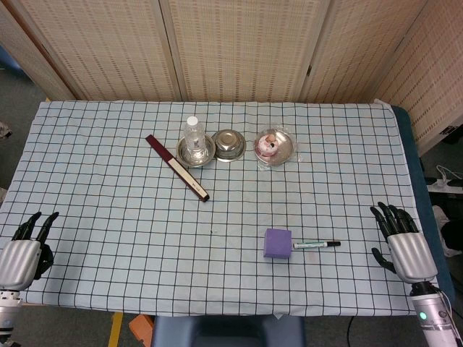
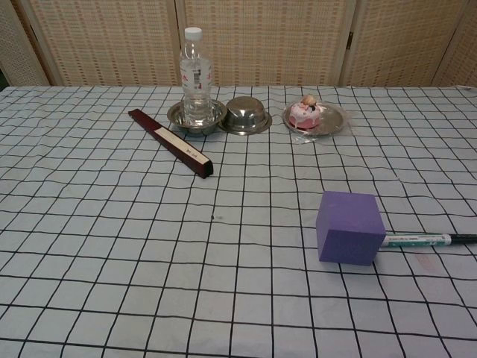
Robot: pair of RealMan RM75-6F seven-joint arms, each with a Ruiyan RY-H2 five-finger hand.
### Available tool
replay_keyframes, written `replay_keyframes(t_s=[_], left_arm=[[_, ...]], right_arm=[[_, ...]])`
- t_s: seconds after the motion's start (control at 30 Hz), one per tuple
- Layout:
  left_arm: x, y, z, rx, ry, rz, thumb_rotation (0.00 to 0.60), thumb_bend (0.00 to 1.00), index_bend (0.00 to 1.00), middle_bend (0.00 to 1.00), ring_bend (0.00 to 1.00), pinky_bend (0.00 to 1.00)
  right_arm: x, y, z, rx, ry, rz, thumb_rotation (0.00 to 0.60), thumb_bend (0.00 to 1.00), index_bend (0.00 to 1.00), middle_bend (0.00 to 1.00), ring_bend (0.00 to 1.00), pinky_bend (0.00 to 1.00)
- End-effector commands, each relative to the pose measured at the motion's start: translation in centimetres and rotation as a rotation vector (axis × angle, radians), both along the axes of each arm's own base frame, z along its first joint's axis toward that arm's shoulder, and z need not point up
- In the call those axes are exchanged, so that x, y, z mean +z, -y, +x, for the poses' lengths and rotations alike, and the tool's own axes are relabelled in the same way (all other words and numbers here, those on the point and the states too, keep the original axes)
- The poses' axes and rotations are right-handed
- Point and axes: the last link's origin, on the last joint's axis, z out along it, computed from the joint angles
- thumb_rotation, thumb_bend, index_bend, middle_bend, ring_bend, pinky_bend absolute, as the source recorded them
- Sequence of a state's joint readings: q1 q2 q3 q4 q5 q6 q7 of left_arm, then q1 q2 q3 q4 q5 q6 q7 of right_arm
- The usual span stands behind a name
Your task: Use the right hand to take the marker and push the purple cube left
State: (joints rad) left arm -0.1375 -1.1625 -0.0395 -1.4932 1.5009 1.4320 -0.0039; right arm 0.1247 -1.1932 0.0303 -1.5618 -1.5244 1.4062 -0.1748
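**Marker and cube untouched; both hands at the near edge**

The purple cube (image 1: 278,243) is seen on the checked tabletop (image 1: 108,210), toward the near right. The marker (image 1: 316,245) is laid flat just to the cube's right, one end touching or nearly touching the cube, its dark cap pointed away to the right. In the chest view the cube (image 2: 349,227) hides that end of the marker (image 2: 425,240), so contact cannot be confirmed.

The right hand (image 1: 401,242) is held at the near right edge of the tabletop, well apart from the marker; its fingers (image 1: 391,215) are extended and slightly spread, and nothing is held. The left hand (image 1: 25,249) is placed at the near left edge, with its fingers likewise extended and nothing in them. Neither hand is shown in the chest view.

At the far middle, a bottle (image 1: 192,136) is stood upright in a metal dish (image 1: 206,152), next to a steel bowl (image 1: 229,144) and a plate (image 1: 286,148) carrying a pink item (image 1: 269,144). A dark red strip (image 1: 177,167) is laid diagonally to their left.
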Motion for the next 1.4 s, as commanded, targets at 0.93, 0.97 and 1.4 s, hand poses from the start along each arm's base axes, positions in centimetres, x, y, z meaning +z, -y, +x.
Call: replay_keyframes(t_s=[0.93, 0.97, 1.4], left_arm=[[0.0, -3.7, -1.7, 0.078, 0.014, -0.062, 0.600, 0.49, 0.00, 0.00, 0.00, 0.15], [0.0, -3.7, -1.8, 0.079, 0.014, -0.063, 0.600, 0.49, 0.00, 0.00, 0.00, 0.15], [0.3, -3.8, -1.9, 0.081, 0.029, -0.074, 0.600, 0.49, 0.00, 0.00, 0.00, 0.15]], right_arm=[[-10.4, 5.5, 5.9, 0.088, -0.091, 0.298, 0.600, 0.22, 0.40, 0.31, 0.12, 0.13], [-10.8, 5.7, 6.0, 0.087, -0.100, 0.304, 0.600, 0.22, 0.40, 0.31, 0.12, 0.13], [-13.1, 6.1, 5.6, 0.041, -0.181, 0.353, 0.600, 0.22, 0.44, 0.34, 0.15, 0.14]])
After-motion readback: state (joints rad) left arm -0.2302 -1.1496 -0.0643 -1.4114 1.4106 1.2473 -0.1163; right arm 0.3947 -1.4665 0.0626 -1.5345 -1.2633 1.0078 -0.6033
